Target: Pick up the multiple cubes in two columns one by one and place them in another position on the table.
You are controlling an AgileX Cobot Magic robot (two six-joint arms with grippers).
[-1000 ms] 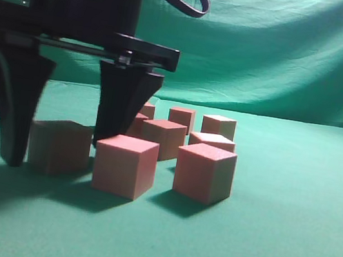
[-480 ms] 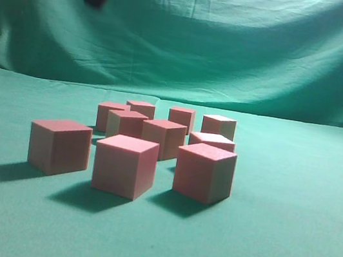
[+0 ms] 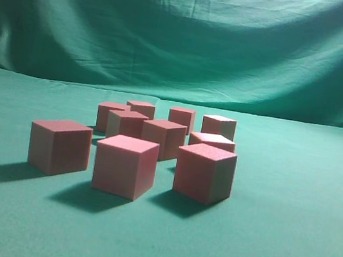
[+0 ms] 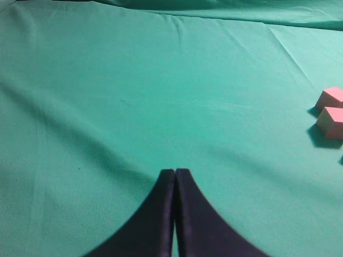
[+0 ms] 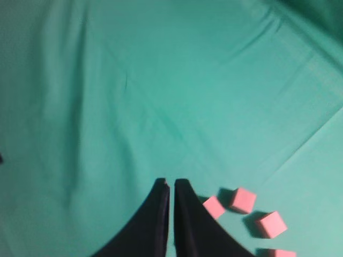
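Several pinkish-red cubes stand in a loose cluster on the teal table (image 3: 282, 250) in the exterior view. The front ones are a left cube (image 3: 59, 145), a middle cube (image 3: 124, 165) and a right cube (image 3: 204, 172); smaller-looking cubes (image 3: 164, 137) sit behind. No gripper shows in that view. My left gripper (image 4: 175, 172) is shut and empty over bare cloth, with two cubes (image 4: 331, 122) far to its right. My right gripper (image 5: 171, 183) hangs high above the table, shut and empty, with cubes (image 5: 243, 199) just to the right below it.
A draped green cloth backdrop (image 3: 192, 40) rises behind the table. Bare cloth stretches left, right and in front of the cluster in the exterior view. The cloth (image 5: 134, 96) is slightly wrinkled.
A black gripper that stood open around the front left cube has risen out of the exterior view. That cube stays on the table where it was.
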